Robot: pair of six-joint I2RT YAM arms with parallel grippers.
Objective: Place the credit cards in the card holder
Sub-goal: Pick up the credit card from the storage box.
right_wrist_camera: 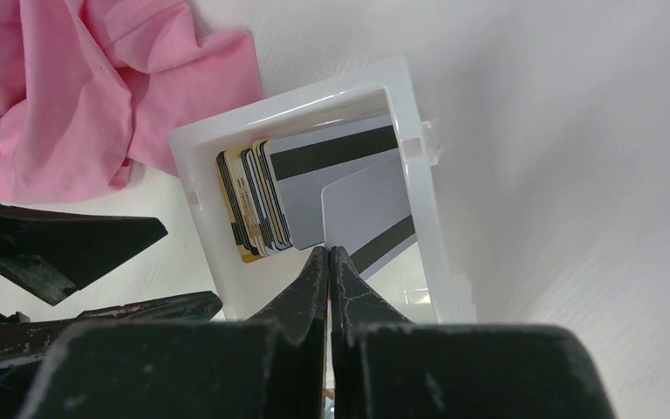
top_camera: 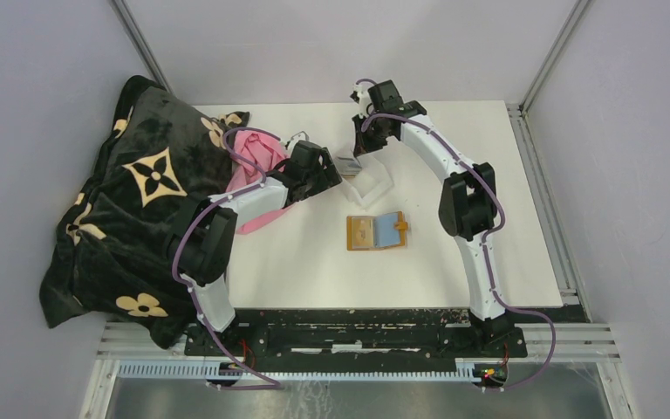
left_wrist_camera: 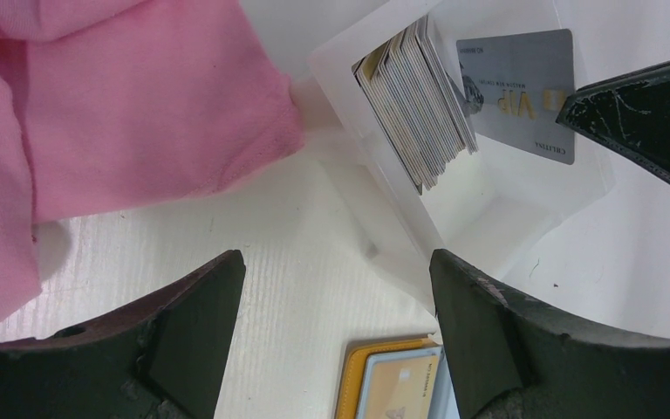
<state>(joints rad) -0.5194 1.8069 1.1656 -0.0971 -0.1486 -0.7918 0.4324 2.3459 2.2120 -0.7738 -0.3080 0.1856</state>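
The credit cards stand on edge as a stack in a clear plastic tray at the middle back of the table. My right gripper reaches into the tray, shut on one grey credit card with a dark stripe, its printed face showing in the left wrist view. The card holder, orange-tan, lies open flat in front of the tray, its corner showing a card in a pocket. My left gripper hangs open just left of the tray, holding nothing.
A pink cloth lies against the tray's left side, under my left arm. A large dark blanket with cream flower marks covers the table's left end. Frame posts stand at the back corners.
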